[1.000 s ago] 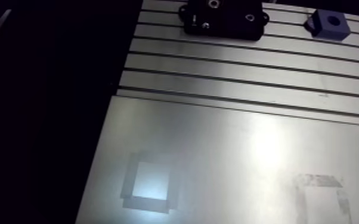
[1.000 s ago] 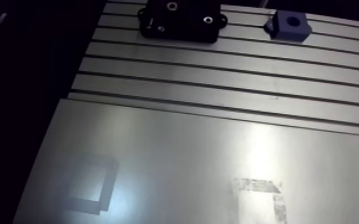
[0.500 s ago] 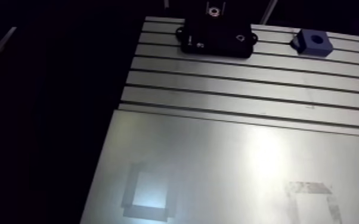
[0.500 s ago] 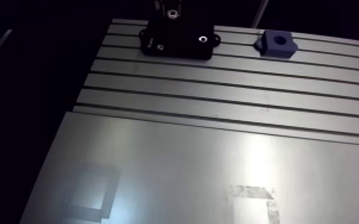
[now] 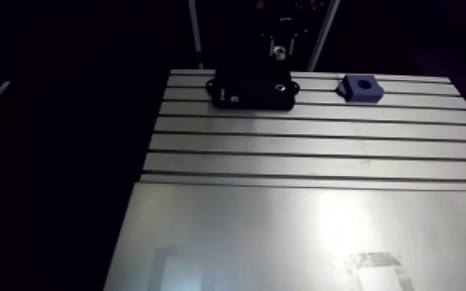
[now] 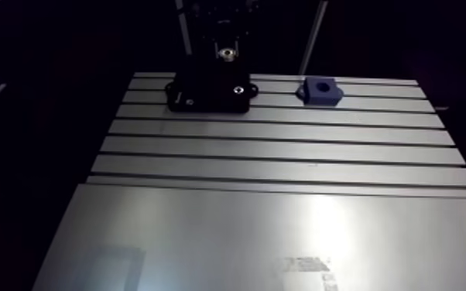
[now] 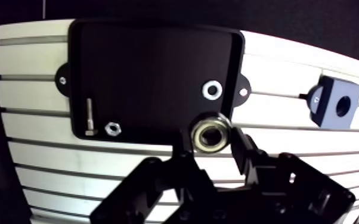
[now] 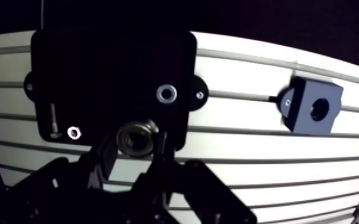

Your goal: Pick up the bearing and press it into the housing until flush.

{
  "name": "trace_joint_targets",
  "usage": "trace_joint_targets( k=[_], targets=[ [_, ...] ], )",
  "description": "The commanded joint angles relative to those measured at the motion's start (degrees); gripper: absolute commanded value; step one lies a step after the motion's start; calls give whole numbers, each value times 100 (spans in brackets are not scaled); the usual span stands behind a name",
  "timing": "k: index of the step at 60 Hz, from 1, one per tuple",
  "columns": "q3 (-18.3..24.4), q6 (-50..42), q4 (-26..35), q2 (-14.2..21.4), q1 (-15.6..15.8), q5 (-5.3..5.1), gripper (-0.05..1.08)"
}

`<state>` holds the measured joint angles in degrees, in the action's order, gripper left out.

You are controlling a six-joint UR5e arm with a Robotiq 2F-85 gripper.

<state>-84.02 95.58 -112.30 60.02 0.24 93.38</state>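
Observation:
In the wrist view my gripper [image 7: 211, 142] is shut on the bearing [image 7: 211, 134], a small steel ring with a brass-coloured inner race pinched between the two black fingers [image 7: 185, 149]. It hangs above the near edge of a black tray [image 7: 152, 65]. The housing [image 7: 337, 104], a dark blue block with a round bore, stands on the slotted table to the gripper's right, well apart from it. In the arm view the gripper [image 5: 281, 48] hangs over the tray [image 5: 251, 91] at the table's far edge, and the housing [image 5: 361, 87] sits to its right.
On the black tray lie a bolt [image 7: 90, 114], a nut [image 7: 113, 127] and a washer [image 7: 211, 90]. The slotted aluminium table [image 5: 306, 147] runs towards me, and a smooth metal plate [image 5: 282, 232] with tape marks covers its near part.
The arm view has pulled back, so more of the table's far edge shows. The gripper with the bearing now appears above the tray's far side instead of low over the tray.

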Motion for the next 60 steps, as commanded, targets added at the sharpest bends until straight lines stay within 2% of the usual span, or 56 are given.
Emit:
trace_joint_targets(
  k=[1, 12, 20, 42, 60],
  targets=[
    [-274, 665, 107, 317, -520, 70, 70],
    [-337, 975, 142, 417, -979, 70, 71],
    [-364, 1139, 169, 426, -1177, 61, 71],
    [-355, 1271, 117, 358, -1644, 36, 72],
    [-280, 1370, 72, 228, -1798, 44, 72]
  ],
)
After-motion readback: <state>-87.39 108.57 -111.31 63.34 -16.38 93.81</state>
